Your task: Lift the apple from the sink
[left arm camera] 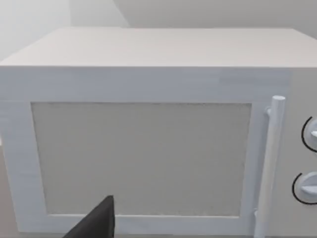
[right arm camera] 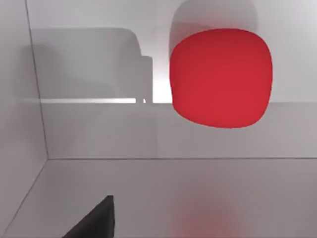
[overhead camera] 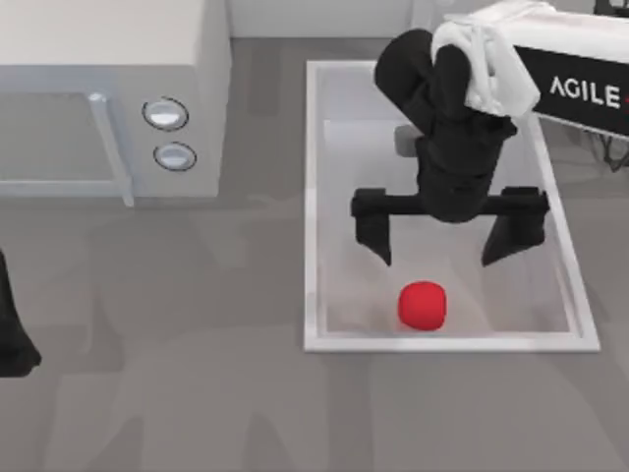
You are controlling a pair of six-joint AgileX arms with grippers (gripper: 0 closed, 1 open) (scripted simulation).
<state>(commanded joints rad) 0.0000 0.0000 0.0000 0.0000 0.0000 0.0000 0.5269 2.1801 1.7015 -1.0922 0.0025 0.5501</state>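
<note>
Right gripper (overhead camera: 442,241) hangs over the sink (overhead camera: 313,197) in the right half of the top view, its two black fingers (overhead camera: 373,236) spread wide apart and holding nothing. Between and slightly below those fingers in the frame lies the apple (overhead camera: 424,305), a bright red rounded ball resting on the pale grey floor of the basin close to the lower rim. Fingers and apple are apart; no contact is seen. White lettering reading "AGILE" is legible on the black casing of the right arm (overhead camera: 580,88) at the upper right edge of the top view; the rest of the word is cut off by the frame. A white cloth-like cover wraps the arm just left of that lettering.

From the right wrist view, the apple (right arm camera: 221,77) sits at upper right against the basin wall, with a faint red reflection on the side wall below it and one dark finger tip (right arm camera: 96,220) at the lower left.

Left gripper (overhead camera: 12,334) is parked at the far left edge of the top view, well apart from the sink; whether it is released or clenched cannot be told. Its wrist view faces the white microwave (left arm camera: 143,148), with door handle (left arm camera: 270,163) and two round knobs (left arm camera: 309,134) at the right. The microwave (overhead camera: 108,88) occupies the upper left of the top view, on the grey table (overhead camera: 197,393).
</note>
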